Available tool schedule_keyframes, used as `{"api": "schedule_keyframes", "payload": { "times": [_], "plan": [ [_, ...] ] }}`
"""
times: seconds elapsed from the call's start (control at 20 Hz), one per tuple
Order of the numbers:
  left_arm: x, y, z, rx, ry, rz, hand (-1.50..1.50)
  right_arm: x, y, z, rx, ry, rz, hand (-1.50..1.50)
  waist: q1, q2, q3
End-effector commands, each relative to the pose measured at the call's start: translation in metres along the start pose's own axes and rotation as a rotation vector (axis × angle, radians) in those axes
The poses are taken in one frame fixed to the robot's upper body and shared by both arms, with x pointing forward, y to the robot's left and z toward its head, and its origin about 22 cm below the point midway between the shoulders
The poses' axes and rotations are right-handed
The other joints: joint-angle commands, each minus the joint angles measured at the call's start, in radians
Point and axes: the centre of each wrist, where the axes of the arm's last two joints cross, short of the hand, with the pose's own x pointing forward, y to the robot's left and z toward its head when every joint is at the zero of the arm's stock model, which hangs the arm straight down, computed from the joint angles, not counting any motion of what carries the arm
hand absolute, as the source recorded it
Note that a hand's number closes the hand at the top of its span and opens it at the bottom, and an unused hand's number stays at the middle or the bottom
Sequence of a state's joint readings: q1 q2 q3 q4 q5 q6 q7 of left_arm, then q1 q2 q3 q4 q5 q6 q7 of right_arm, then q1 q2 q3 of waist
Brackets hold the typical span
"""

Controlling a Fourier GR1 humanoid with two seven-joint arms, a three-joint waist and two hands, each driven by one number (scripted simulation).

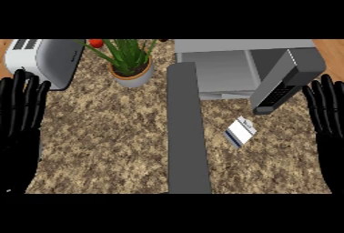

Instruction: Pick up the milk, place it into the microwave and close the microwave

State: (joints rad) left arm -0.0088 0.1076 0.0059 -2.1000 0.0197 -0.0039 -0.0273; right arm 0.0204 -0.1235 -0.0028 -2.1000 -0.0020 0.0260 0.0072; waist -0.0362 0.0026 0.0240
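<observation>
A small white and blue milk carton (240, 132) lies on the speckled counter (107, 136), right of a grey strip. Behind it the grey microwave (222, 68) stands with its inside showing, its door (285, 82), the grey strip, swung out on the left toward me. My right hand (328, 111) is open at the right edge, fingers up, to the right of the carton and apart from it. My left hand (20, 109) is open at the left edge, fingers up, far from the carton.
The microwave's door, a long grey strip (187, 132), runs down the counter's middle. A potted green plant (131, 63) stands at the back with a red item (96, 43) beside it. A white toaster (43, 59) sits at the back left.
</observation>
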Motion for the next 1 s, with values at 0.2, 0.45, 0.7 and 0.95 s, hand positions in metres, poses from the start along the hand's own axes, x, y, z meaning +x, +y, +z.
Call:
{"api": "schedule_keyframes", "payload": {
  "times": [0.2,0.45,0.7,0.95],
  "plan": [
    [-0.006,0.016,-0.031,-0.067,0.035,0.002,-1.50,-0.016,-0.024,-0.010,0.210,-0.059,-0.091,-1.50,0.033,0.000,-0.023],
    [-0.029,0.023,0.012,-0.045,0.158,0.250,-1.50,-0.009,-0.028,0.006,0.358,-0.034,-0.232,-1.50,0.033,-0.004,-0.024],
    [0.006,0.059,0.038,-0.049,0.120,0.245,-1.50,-0.011,-0.035,0.002,0.312,0.000,-0.203,-1.50,0.041,-0.004,-0.024],
    [0.015,0.068,0.055,-0.064,0.172,0.243,-1.50,-0.041,-0.026,0.004,0.300,0.064,-0.143,-1.50,0.044,-0.003,-0.024]
  ]
}}
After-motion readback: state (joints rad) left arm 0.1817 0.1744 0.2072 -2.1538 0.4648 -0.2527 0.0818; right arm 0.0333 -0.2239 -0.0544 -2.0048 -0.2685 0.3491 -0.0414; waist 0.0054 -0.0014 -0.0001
